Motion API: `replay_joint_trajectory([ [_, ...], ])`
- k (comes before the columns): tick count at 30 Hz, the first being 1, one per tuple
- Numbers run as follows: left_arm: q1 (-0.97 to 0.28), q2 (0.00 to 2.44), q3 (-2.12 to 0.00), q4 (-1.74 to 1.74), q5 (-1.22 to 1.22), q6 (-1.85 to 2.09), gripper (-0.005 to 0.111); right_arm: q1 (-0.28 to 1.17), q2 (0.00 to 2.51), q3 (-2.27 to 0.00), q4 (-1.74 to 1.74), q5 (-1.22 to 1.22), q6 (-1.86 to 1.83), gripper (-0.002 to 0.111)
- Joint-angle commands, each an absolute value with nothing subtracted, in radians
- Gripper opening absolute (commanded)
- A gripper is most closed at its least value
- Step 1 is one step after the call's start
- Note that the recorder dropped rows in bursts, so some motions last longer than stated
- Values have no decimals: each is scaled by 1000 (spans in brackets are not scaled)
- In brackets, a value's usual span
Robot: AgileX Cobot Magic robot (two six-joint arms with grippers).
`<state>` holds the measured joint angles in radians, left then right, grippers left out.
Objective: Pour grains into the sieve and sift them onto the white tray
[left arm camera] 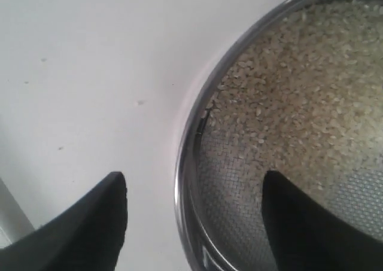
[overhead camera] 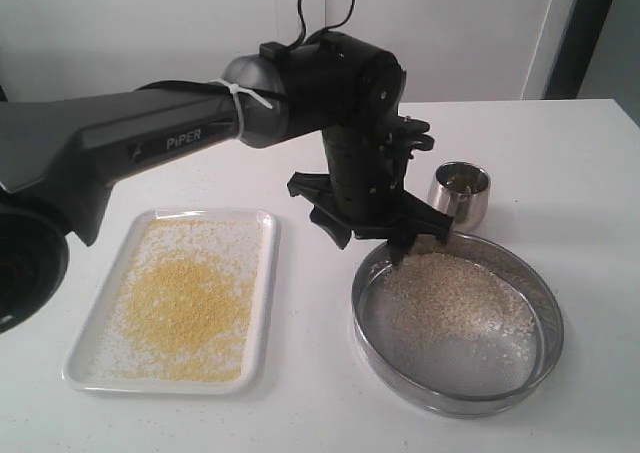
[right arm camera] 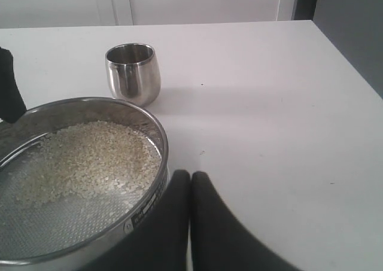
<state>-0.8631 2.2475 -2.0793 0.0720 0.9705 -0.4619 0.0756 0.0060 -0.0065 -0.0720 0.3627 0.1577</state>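
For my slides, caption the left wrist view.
Open black pincer straddles the rim of the round steel mesh sieve holding pale beige grains.

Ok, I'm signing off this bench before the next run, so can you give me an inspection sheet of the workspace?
Surface: white table, a few stray specks by the sieve.
Job's things: white tray holds mostly yellow grains; sieve holds pale grains.
Clutter: steel cup, upright beside the sieve.
Grippers: left gripper open, fingers either side of the sieve's rim; right gripper shut, empty.
Cables: black loop on the left arm, which also carries a white tie.
Surroundings: white wall, dark panel at one corner.
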Motion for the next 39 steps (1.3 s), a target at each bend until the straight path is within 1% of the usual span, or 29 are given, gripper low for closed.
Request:
replay_joint_trajectory([
  [1, -869, 2188, -2085, 53, 1016, -444, 55, 68, 0, 0, -74, 349, 161, 0],
  [4, -869, 2158, -2085, 53, 1046, -411, 42, 68, 0, 0, -74, 349, 161, 0],
  [7, -869, 2134, -2085, 58, 1071, -367, 21, 68, 0, 0, -74, 349, 161, 0],
  [9, -865, 2121, -2085, 59, 1073, -355, 4, 68, 0, 0, -74, 349, 161, 0],
  [10, -860, 2117, -2085, 59, 1073, -355, 0, 68, 0, 0, -74, 349, 161, 0],
  [28, -729, 2071, -2083, 59, 1218, -309, 0, 68, 0, 0, -74, 349, 161, 0],
  [39, -625, 2051, -2081, 66, 1221, -257, 0, 68, 0, 0, -74, 349, 161, 0],
])
